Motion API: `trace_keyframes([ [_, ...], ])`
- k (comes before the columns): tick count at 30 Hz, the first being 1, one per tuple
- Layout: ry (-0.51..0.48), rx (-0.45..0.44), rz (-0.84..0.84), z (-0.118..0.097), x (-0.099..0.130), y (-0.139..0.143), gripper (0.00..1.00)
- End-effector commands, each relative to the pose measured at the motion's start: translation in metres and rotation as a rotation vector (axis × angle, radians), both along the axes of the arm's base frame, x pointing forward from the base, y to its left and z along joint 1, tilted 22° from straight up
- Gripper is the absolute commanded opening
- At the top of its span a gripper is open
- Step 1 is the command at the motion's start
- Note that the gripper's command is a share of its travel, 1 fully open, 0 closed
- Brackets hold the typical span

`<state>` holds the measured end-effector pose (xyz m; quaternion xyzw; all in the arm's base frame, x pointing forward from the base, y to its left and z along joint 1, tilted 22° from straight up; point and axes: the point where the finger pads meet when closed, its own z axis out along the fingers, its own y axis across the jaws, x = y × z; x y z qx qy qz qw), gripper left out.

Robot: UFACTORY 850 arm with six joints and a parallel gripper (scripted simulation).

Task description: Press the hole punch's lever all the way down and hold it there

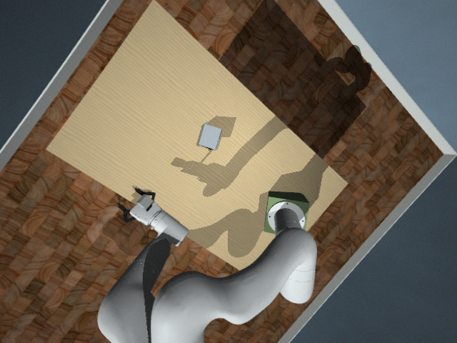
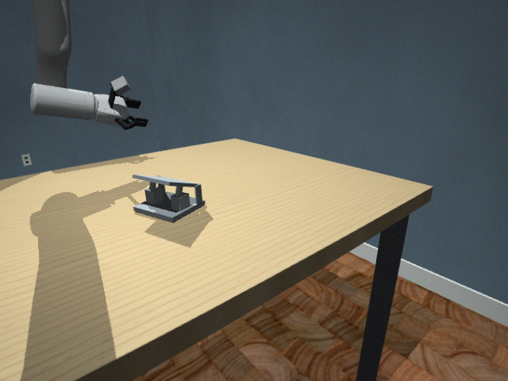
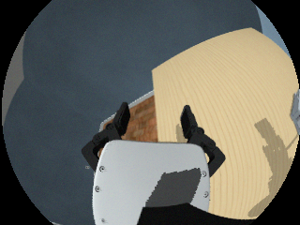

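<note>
A grey hole punch (image 1: 209, 136) (image 2: 167, 201) stands upright near the middle of the light wooden table (image 1: 128, 92) (image 2: 286, 197) (image 3: 232, 88). Its flat lever (image 2: 163, 179) is raised, hinged at one end above the base. My gripper (image 1: 128, 198) (image 2: 141, 112) (image 3: 156, 110) is open and empty. It hangs high in the air over the table's edge, well off to one side of the punch, with its fingers pointing roughly level and touching nothing.
The arm's green base block (image 1: 287, 199) is mounted at one table edge. The arm's shadow falls across the table beside the punch. A dark table leg (image 2: 381, 295) stands over the wood-block floor (image 1: 55, 258), bounded by white skirting.
</note>
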<state>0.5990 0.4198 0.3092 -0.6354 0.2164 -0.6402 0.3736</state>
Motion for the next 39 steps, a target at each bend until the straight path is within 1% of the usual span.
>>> trace_keyframes([
  [1,-0.001,0.001,0.001,0.001,0.0,0.0,1.0],
  [8,0.013,0.004,0.047,0.001,0.007,0.001,1.0],
  [14,0.059,0.0,0.178,-0.002,0.023,0.002,1.0],
  [16,0.059,0.0,0.178,-0.002,0.023,0.002,1.0],
  [18,0.085,-0.008,0.241,-0.004,0.028,0.0,1.0],
  [23,0.116,-0.023,0.311,-0.007,0.032,-0.003,1.0],
  [28,0.175,-0.06,0.423,-0.015,0.036,-0.014,1.0],
  [33,0.198,-0.077,0.461,-0.019,0.036,-0.019,1.0],
  [34,0.222,-0.097,0.499,-0.023,0.036,-0.025,1.0],
  [35,0.222,-0.097,0.499,-0.023,0.036,-0.025,1.0],
  [36,0.248,-0.119,0.536,-0.027,0.034,-0.033,1.0],
  [38,0.248,-0.119,0.536,-0.027,0.034,-0.033,1.0],
  [39,0.275,-0.145,0.572,-0.032,0.033,-0.041,1.0],
])
